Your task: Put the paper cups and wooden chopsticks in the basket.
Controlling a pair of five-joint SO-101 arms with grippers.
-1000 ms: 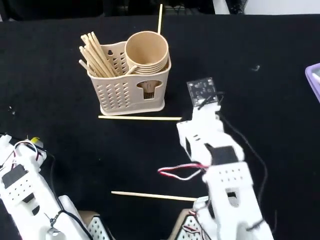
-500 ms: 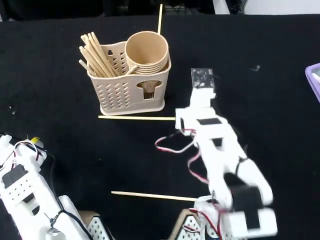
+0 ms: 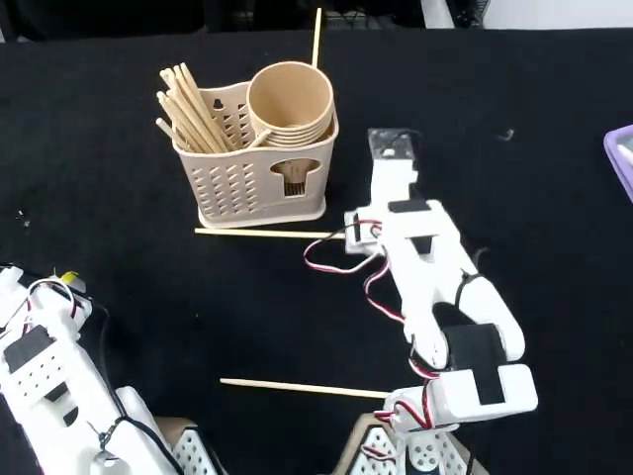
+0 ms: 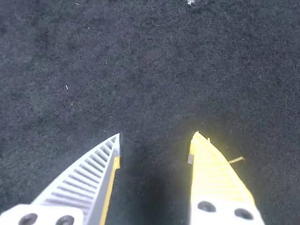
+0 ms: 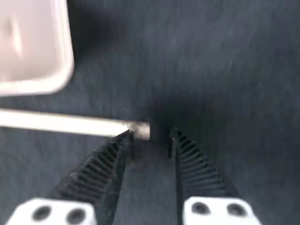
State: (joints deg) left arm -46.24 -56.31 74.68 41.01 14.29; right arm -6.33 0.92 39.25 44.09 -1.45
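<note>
At the lower left of the high view sits the white left arm (image 3: 45, 386). Its left end effector (image 4: 157, 136) is spread wide, with nothing in it, just above the black cloth surface (image 3: 514, 228).

In the upper left part stands the tan plastic basket with small holes (image 3: 252, 183). A bunch of wooden chopsticks (image 3: 188, 109) leans in its left side. A stack of tan paper cups (image 3: 290, 104) sits in its right side. One thin wooden stick (image 3: 316, 38) pokes up behind the basket.

A long wooden chopstick (image 3: 262, 234) lies flat on the surface, just in front of the basket. Another flat wooden chopstick (image 3: 302, 388) lies near the bottom middle.

The white right arm (image 3: 425, 267) bends over the middle of the surface. Its right end effector (image 5: 151, 132) is open only a little, and the right end of the long wooden chopstick sits right at its tips, not squeezed.

A purple thing (image 3: 621, 153) peeks in at the right edge.
</note>
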